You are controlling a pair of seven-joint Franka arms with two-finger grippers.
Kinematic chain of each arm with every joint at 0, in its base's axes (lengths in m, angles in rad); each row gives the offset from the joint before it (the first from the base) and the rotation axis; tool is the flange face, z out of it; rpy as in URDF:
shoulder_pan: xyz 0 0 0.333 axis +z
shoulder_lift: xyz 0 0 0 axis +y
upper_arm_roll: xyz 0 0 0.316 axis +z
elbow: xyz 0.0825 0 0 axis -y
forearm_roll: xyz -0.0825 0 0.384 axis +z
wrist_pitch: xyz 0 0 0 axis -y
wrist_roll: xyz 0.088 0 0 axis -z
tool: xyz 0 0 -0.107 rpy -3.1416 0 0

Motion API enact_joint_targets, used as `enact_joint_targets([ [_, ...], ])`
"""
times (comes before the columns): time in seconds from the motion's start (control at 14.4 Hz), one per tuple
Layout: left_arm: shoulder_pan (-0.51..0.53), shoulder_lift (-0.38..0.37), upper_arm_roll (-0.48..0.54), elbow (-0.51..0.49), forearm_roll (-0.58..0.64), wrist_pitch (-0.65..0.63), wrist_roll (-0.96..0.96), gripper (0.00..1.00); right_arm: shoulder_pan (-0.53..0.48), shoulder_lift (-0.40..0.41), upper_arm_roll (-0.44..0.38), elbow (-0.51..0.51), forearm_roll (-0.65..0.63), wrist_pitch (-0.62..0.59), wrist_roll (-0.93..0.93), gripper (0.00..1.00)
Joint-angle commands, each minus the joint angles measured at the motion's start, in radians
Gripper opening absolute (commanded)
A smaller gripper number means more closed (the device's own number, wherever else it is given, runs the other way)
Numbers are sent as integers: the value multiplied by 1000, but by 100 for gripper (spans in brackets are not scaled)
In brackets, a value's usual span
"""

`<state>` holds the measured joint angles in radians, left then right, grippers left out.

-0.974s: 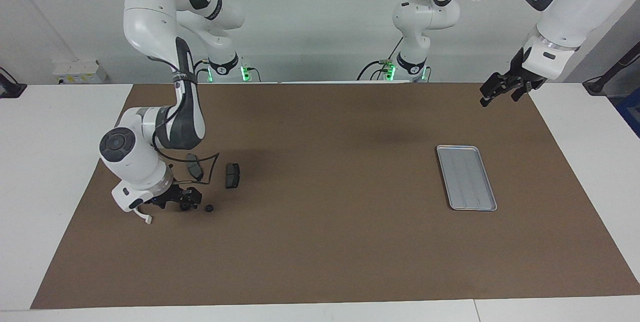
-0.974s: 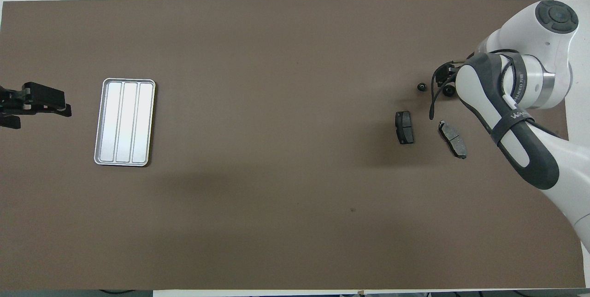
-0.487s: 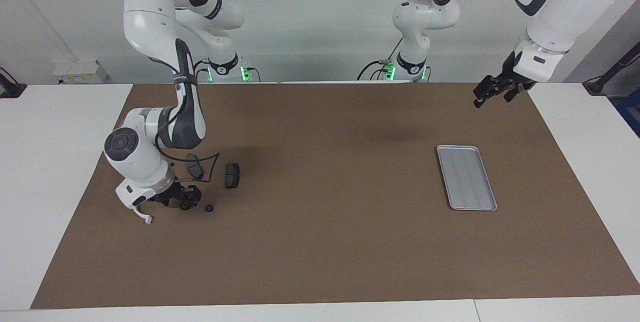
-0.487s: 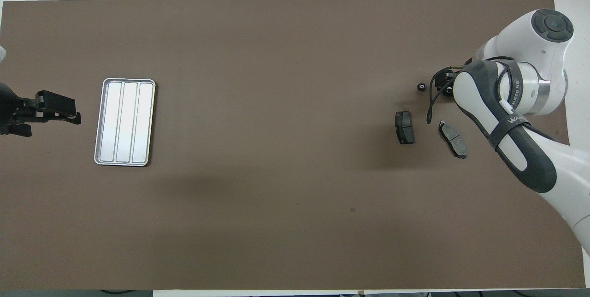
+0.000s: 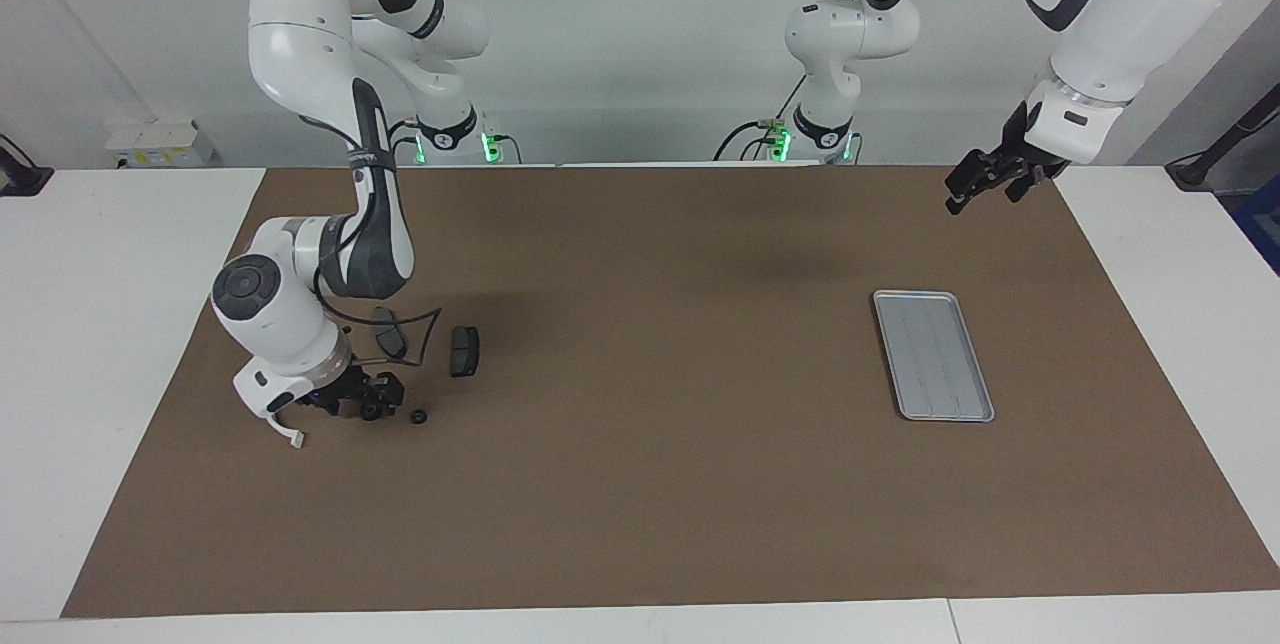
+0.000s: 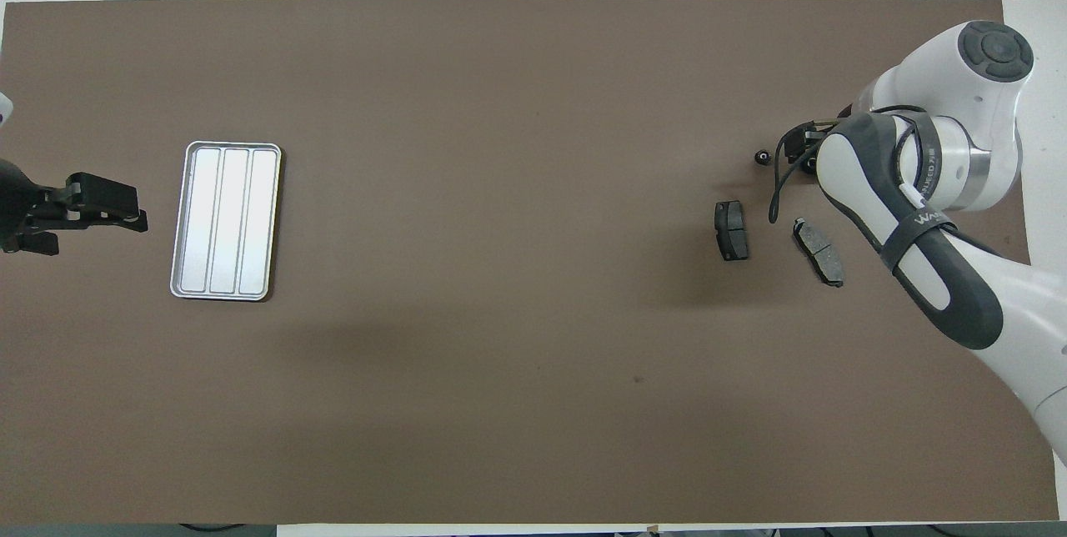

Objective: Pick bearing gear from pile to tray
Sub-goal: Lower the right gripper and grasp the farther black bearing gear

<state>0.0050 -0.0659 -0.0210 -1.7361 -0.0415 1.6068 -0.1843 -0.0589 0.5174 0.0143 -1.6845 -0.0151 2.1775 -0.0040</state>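
Since a second ago the right gripper (image 5: 372, 402) has been drawn slightly down and toward the robots over the pile, with a small black round piece (image 5: 371, 411) between its fingertips; whether the piece is gripped or only touched cannot be told for sure, though the fingers appear closed on it. The left gripper (image 5: 985, 180) has been shifted a little too, and is held in the air over the mat (image 5: 650, 484) at the left arm's end, fingers apart. A second round piece (image 5: 419, 415) is seen lying just beside the right gripper, toward the tray. Two brake pads (image 5: 464, 351) lie nearer to the robots (one partly hidden by a cable). A white bracket (image 5: 288, 434) lies by the gripper. The tray (image 5: 933, 355) lies well apart, toward the left arm's end.
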Motion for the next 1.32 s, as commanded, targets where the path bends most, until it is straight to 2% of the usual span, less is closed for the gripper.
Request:
enact_joint_targets([
  [0.0,-11,-34,0,-43,8,30,-14,100,-9,-20,9,-46,21,37,-21,92],
  [0.35,-22,-34,-8,-42,8,25,-14,100,-9,-17,9,-56,20,59,-22,92],
  [0.42,-17,-34,-10,-42,8,25,-11,100,-9,-19,9,-60,20,62,-22,88],
  [0.49,-16,-34,-8,-43,8,25,-9,100,-9,-19,9,-61,20,62,-22,79],
  [0.63,-11,-34,-10,-43,8,27,-9,100,-9,-19,9,-61,20,62,-22,53],
  [0.84,-8,-34,-8,-43,8,27,-9,100,-9,-19,9,-61,20,62,-25,27],
  [0.97,-7,-34,-8,-43,8,30,-9,100,-10,-19,7,-61,20,62,-25,14],
  [1.18,-2,-34,-7,-43,8,28,-9,100,-10,-19,7,-58,18,62,-25,4],
  [1.25,-2,-34,-8,-43,8,28,-9,100,-10,-20,7,-55,18,59,-25,4],
])
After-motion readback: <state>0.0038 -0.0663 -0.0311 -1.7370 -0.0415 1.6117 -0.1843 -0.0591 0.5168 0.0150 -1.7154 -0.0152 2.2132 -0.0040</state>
